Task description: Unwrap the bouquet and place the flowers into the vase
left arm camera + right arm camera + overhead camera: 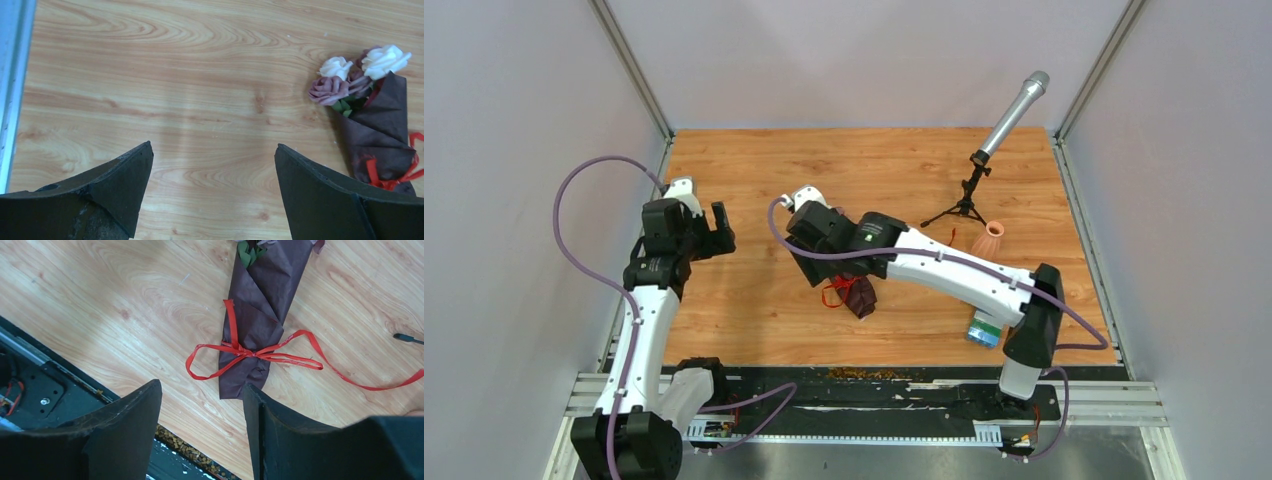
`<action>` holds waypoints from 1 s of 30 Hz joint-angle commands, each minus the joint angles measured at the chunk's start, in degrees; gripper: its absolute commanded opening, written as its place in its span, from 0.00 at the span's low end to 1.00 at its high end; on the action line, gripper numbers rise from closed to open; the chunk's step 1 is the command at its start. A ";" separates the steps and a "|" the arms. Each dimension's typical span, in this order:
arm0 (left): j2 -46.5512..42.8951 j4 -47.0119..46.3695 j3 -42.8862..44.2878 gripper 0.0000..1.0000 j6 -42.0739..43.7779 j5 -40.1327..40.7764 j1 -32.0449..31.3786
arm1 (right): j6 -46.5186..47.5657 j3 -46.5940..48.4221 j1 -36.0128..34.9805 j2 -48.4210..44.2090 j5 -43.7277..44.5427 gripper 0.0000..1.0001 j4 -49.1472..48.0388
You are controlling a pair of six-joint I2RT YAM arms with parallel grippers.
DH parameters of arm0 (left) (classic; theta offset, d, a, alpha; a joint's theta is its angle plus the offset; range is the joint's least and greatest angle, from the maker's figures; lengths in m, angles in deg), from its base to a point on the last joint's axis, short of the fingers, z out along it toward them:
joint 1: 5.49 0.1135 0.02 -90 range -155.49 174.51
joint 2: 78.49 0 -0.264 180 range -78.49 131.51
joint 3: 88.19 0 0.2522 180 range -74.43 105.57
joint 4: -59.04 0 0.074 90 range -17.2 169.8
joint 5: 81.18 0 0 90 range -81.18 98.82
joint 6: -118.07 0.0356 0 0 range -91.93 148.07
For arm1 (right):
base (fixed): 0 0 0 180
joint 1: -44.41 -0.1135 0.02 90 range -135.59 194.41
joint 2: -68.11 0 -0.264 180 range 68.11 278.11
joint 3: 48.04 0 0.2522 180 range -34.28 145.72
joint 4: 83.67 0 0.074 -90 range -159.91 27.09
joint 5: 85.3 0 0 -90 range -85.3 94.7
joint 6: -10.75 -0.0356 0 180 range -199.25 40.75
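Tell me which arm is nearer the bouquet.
Right. The right arm hangs its open jaws high above the bouquet's tied end. The left arm holds its open jaws well off to the side, apart from it.

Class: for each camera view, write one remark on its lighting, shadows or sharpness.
Top external: even, soft light, only faint shadows on the table. Left wrist: flowers sharp, a pale shadow on the table, the left gripper's fingers nearly black. Right wrist: bouquet and ribbon crisp, no glare.
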 commanded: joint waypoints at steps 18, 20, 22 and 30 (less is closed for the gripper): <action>-0.55 -24.33 -12.01 0.92 -21.57 -16.88 -21.70 | -3.49 -31.41 21.40 -23.69 -12.97 0.56 -19.65; -0.34 -31.65 -15.66 0.90 -26.87 -15.29 -25.04 | -4.46 -35.21 23.28 -26.98 -13.83 0.56 -22.83; 1.34 -36.39 -17.74 0.89 -29.66 -12.28 -28.49 | -5.43 -38.47 24.77 -30.11 -14.36 0.55 -25.75; 10.93 -46.02 -20.03 0.84 -35.71 -6.18 -34.21 | -6.88 -46.53 25.68 -37.80 -17.80 0.51 -33.49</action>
